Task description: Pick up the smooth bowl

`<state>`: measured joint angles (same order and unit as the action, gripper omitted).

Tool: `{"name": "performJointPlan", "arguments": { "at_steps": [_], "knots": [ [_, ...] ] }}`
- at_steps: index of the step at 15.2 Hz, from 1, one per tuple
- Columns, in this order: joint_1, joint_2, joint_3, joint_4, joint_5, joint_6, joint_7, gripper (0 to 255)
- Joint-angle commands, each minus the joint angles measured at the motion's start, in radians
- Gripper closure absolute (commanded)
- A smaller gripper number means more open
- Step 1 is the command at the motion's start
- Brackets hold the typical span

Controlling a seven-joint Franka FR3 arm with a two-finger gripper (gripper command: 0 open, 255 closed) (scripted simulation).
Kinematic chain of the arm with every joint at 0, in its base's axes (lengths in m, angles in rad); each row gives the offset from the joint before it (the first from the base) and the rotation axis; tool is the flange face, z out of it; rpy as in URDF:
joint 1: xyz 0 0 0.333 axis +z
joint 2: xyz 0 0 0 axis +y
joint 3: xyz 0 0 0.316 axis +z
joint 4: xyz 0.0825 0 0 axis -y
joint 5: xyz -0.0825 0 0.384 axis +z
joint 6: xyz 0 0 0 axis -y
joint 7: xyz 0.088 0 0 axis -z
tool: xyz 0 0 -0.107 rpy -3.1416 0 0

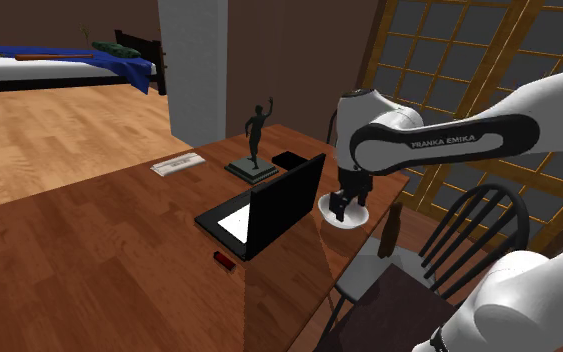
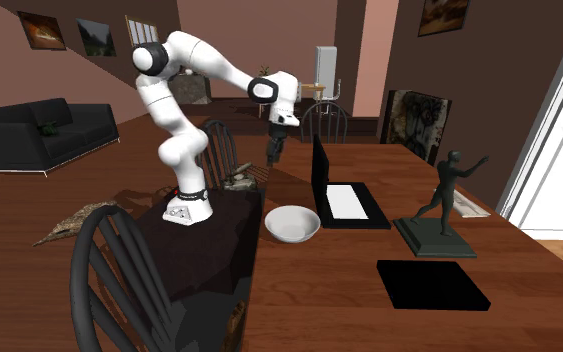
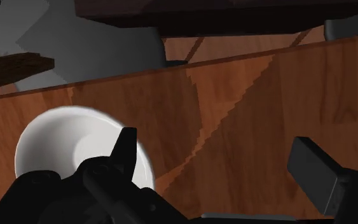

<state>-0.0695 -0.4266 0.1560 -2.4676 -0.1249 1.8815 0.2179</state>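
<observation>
The smooth white bowl (image 2: 291, 223) stands upright on the brown wooden table (image 2: 319, 300), close to the edge beside the stand. My black gripper (image 2: 274, 152) hangs above the table, over the bowl's far side, and is open with nothing between its fingers. In the shoulder view the gripper (image 1: 340, 211) covers part of the bowl (image 1: 361, 217). In the wrist view the bowl (image 3: 56, 146) lies beside and partly behind one finger (image 3: 125, 149), while the other finger (image 3: 320, 172) stands well apart over bare wood. The gripper (image 3: 222, 162) does not touch the bowl.
An open black laptop (image 2: 339, 195) stands just beyond the bowl. A dark figure statue (image 2: 444, 205) and a flat black pad (image 2: 431, 285) sit further along. A small red object (image 1: 224, 260) and a pale flat item (image 1: 177, 164) lie on the table. Dark chairs (image 1: 459, 245) stand at the table's edge.
</observation>
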Motion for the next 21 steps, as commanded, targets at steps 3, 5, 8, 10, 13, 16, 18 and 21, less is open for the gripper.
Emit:
{"name": "performJointPlan", "arguments": {
  "at_steps": [3,5,8,10,13,16,18,21],
  "knots": [
    [-0.041,0.153,0.032,0.037,-0.118,0.09,0.082,0],
    [-0.06,0.23,0.042,0.06,-0.185,0.126,0.131,0],
    [-0.083,0.349,0.049,0.107,-0.295,0.163,0.21,0],
    [-0.094,0.429,0.047,0.145,-0.37,0.177,0.264,0],
    [-0.101,0.548,0.033,0.214,-0.482,0.183,0.34,0],
    [-0.099,0.585,0.025,0.221,-0.509,0.201,0.367,0],
    [-0.098,0.606,0.023,0.218,-0.522,0.219,0.383,0],
    [-0.097,0.637,0.018,0.215,-0.541,0.246,0.408,0]
  ]
}}
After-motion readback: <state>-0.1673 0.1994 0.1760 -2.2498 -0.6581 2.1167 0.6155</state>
